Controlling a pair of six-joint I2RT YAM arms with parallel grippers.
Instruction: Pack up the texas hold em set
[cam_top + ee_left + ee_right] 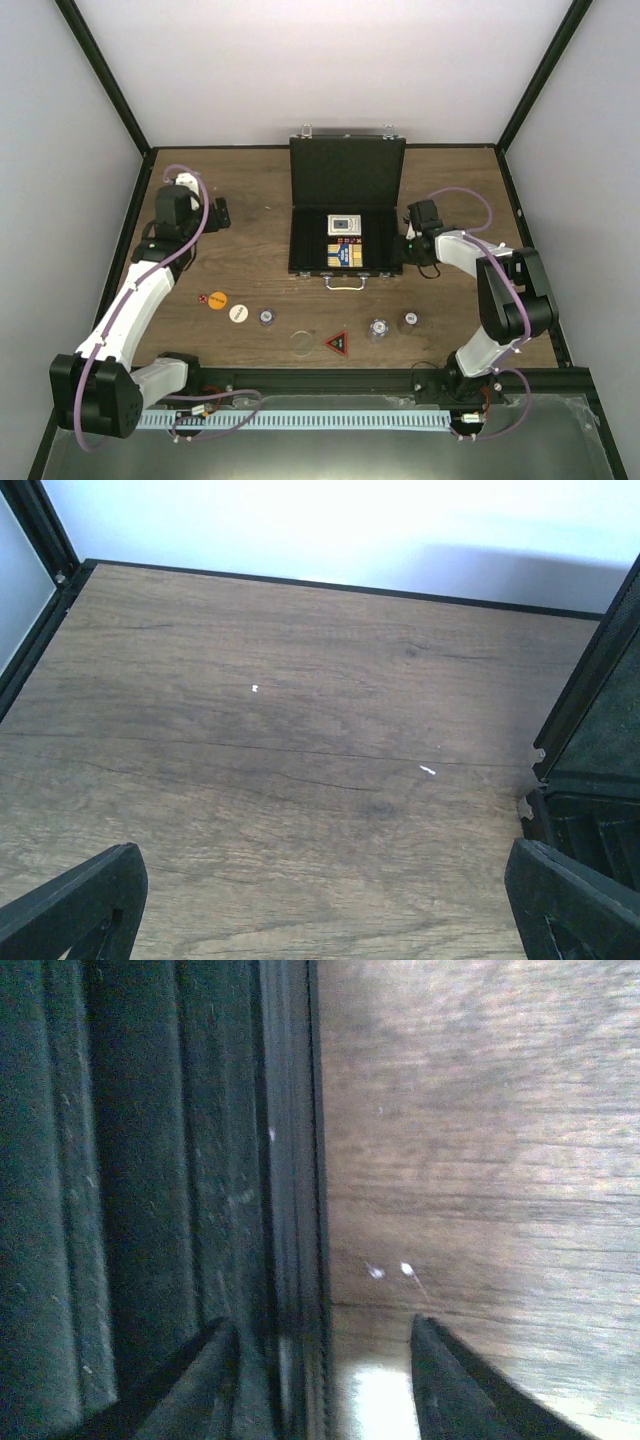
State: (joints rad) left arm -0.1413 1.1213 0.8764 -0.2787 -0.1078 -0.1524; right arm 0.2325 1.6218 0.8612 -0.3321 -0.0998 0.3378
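The black case [345, 180] of the texas hold em set lies open at the table's middle with its lid standing up, and card decks [344, 240] rest in its base. In front of it lie red dice [203, 298], an orange chip [217, 299], a white chip [238, 313], a purple-grey chip [267, 318] and a red-black triangle [337, 343]. My right gripper [325, 1390] is at the case's right wall [295, 1210], jaws apart, one finger inside and one outside. My left gripper [320, 920] is open over bare wood, left of the case [600, 740].
A clear disc [302, 343] and two small round pieces [377, 329] [410, 319] lie near the triangle. The case handle [345, 283] points toward the arms. Black frame rails [135, 215] border the table on both sides.
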